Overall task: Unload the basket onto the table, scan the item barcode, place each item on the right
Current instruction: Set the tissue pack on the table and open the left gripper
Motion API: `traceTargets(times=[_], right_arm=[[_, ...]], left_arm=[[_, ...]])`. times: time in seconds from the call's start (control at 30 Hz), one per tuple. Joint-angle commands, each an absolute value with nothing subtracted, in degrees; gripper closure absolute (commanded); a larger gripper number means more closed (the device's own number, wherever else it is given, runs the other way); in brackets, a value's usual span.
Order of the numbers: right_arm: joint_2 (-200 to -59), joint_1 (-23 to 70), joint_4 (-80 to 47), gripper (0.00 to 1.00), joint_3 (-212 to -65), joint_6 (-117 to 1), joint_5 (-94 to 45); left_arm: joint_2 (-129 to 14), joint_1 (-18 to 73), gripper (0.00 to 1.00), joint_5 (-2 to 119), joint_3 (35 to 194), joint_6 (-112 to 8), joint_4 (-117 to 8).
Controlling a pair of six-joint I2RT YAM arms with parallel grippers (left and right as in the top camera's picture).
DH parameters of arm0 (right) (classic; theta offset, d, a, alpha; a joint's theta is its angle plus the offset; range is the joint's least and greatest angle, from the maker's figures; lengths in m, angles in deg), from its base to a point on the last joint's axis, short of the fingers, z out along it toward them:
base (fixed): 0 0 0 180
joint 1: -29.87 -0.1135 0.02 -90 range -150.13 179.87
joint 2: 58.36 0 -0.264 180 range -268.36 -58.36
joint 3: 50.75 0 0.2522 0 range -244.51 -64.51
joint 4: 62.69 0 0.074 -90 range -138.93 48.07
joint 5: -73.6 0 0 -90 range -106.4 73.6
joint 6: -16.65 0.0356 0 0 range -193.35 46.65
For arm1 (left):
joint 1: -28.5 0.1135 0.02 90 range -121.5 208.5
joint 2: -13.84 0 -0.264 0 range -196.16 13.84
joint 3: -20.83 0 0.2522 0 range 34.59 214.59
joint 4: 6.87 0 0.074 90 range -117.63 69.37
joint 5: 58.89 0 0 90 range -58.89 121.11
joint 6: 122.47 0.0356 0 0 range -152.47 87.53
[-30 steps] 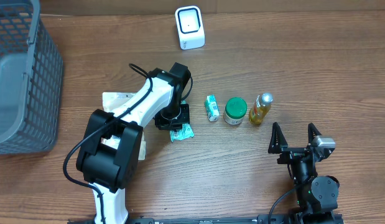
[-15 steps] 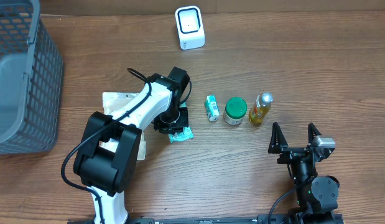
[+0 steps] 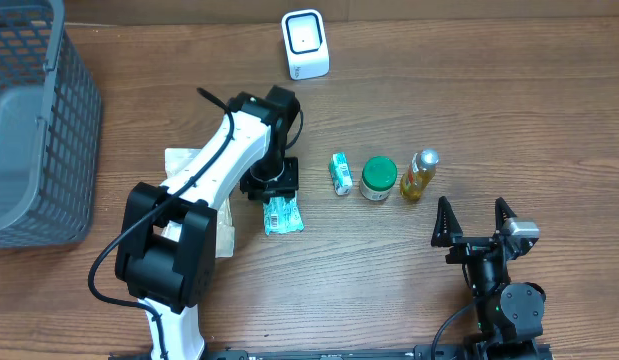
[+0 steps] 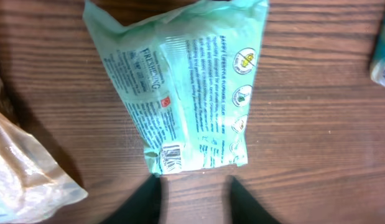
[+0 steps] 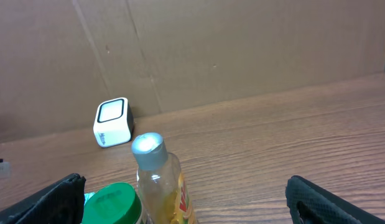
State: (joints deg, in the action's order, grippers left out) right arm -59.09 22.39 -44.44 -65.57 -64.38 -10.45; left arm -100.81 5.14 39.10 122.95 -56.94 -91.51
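Hovering left gripper [image 4: 194, 190] spread over green packet [image 4: 186, 81] | right gripper [image 3: 473, 213] spread wide near bottle [image 3: 419, 175]

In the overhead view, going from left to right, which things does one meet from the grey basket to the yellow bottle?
grey basket → clear plastic bag → green packet → small green carton → green-lidded jar → yellow bottle

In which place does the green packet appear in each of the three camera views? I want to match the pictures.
Overhead: the green packet lies flat, a little left of the middle of the picture.
Left wrist: it fills the upper middle, with its barcode at its lower left corner.
Right wrist: not in it.
Shared landmark: the clear plastic bag, left of the packet in the overhead and left wrist views.
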Motion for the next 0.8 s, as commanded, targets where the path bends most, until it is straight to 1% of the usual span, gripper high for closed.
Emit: traceTargets(times=[0.0,0.03,0.1,0.2,0.27,0.47,0.67,0.77], right_arm=[[-58.5,22.5,-44.7,0.00,-65.0,-64.7,-10.5],[-58.5,22.5,-44.7,0.00,-65.0,-64.7,-10.5],[-58.5,22.5,-44.7,0.00,-65.0,-64.7,-10.5],[-58.5,22.5,-44.7,0.00,-65.0,-64.7,-10.5],[-58.5,22.5,-44.7,0.00,-65.0,-64.7,-10.5],[-58.5,22.5,-44.7,0.00,-65.0,-64.7,-10.5],[-58.5,22.5,-44.7,0.00,-65.0,-64.7,-10.5],[-58.5,22.5,-44.7,0.00,-65.0,-64.7,-10.5]], left_arm=[[-101.2,5.1,0.91,40.2,123.5,-55.4,-93.6],[-101.2,5.0,0.93,40.1,123.1,-55.4,-94.2],[-101.2,4.7,0.93,40.1,122.4,-55.4,-95.0],[-101.2,4.3,0.87,40.1,120.8,-55.4,-95.3],[-101.2,4.0,0.87,39.5,119.5,-55.4,-94.7],[-101.2,4.0,0.89,39.5,115.3,-55.8,-90.1],[-101.2,4.1,0.88,39.5,111.5,-55.8,-83.4],[-101.2,4.1,0.87,39.2,110.3,-55.8,-82.1]])
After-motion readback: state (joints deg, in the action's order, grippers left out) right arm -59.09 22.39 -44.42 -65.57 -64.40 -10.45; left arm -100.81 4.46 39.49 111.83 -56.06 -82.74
